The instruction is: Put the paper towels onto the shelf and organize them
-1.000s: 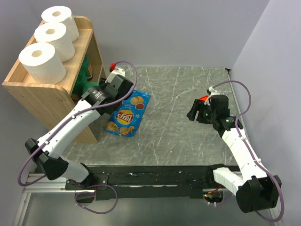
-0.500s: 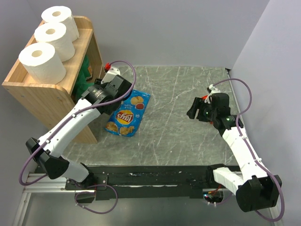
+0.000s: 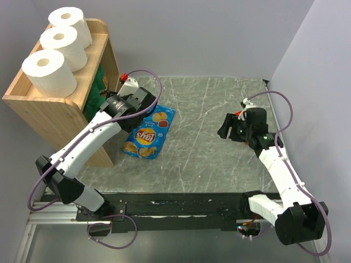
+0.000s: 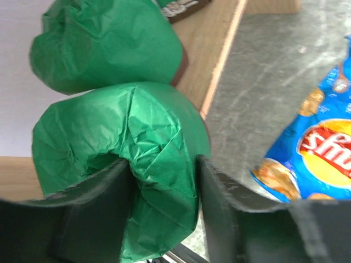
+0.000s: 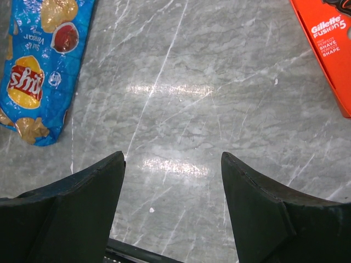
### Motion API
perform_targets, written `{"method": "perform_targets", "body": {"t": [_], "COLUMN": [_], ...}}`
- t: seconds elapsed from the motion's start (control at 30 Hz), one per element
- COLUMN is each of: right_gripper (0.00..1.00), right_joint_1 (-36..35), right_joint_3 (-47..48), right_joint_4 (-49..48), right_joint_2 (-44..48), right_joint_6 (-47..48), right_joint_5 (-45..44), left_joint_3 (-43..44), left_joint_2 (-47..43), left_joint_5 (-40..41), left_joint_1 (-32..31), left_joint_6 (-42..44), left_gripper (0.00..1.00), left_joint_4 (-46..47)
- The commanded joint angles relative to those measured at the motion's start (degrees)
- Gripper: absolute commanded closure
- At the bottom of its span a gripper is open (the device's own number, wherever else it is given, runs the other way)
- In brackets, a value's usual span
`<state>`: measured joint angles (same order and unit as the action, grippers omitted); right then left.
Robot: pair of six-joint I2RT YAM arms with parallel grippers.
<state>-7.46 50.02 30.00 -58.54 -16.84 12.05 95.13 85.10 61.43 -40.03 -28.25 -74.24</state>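
Three white paper towel rolls [image 3: 50,72] stand in a row on the top tray of the wooden shelf [image 3: 52,111] at the far left. My left gripper [image 4: 163,164] is opening around a dark green roll [image 4: 126,142] at the opening of the shelf's lower tier; from above it shows as green between arm and shelf [image 3: 101,90]. A second green roll [image 4: 104,41] sits behind it on the wooden tier [image 4: 203,60]. The third green roll is hidden. My right gripper [image 5: 173,159] is open and empty above bare table at the right [image 3: 227,127].
A blue chip bag [image 3: 149,131] lies flat on the grey marble table just right of the shelf, under my left arm. A flat red-orange razor pack [image 5: 329,44] lies by my right gripper. Grey walls close in the table's back and right edges.
My left gripper has moved left toward the shelf's lower tier with the green roll in it. The right arm has hardly moved.
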Motion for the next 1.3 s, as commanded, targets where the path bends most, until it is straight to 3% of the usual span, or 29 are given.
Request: {"method": "perform_targets", "body": {"t": [0.0, 0.07, 0.17, 0.3, 0.43, 0.57, 0.73, 1.27], "right_gripper": [0.22, 0.22, 0.21, 0.21, 0.21, 0.21, 0.21, 0.2], "right_joint_1": [-0.1, -0.4, -0.4, -0.4, -0.4, -0.4, -0.4, -0.4], "right_joint_3": [3.2, 3.2, 2.8, 2.7, 2.6, 1.8, 1.4, 0.2], "right_joint_4": [0.0, -0.1, -0.1, 0.1, 0.4, 0.1, -0.1, 0.0], "right_joint_2": [-0.1, 0.0, 0.3, 0.6, 1.3, 2.3, 3.1, 4.9], "right_joint_6": [0.8, 0.8, 0.8, 0.8, 0.8, 0.4, 0.1, 0.5], "right_joint_5": [0.0, 0.0, -0.4, -0.4, -0.7, -0.8, -0.5, -0.4], "left_joint_3": [2.5, 4.3, 8.2, 12.0, 11.7, 8.4, 3.8, -2.5], "left_joint_2": [0.8, 1.2, 2.3, 4.3, 3.8, 2.3, 1.6, 2.2], "left_joint_5": [7.3, 8.9, 10.0, 10.6, 5.2, -3.4, -10.9, -1.3], "left_joint_1": [1.4, 1.9, 2.0, 2.0, 1.7, 1.0, 0.6, 6.0], "left_joint_6": [-3.3, -3.6, -3.4, -1.6, 3.3, 9.5, 14.3, 3.6], "left_gripper": [0.41, 0.29, 0.22, 0.17, 0.19, 0.3, 0.35, 0.35], "left_joint_4": [-4.2, -4.2, -4.1, -3.4, 2.1, 9.8, 18.3, 9.0]}}
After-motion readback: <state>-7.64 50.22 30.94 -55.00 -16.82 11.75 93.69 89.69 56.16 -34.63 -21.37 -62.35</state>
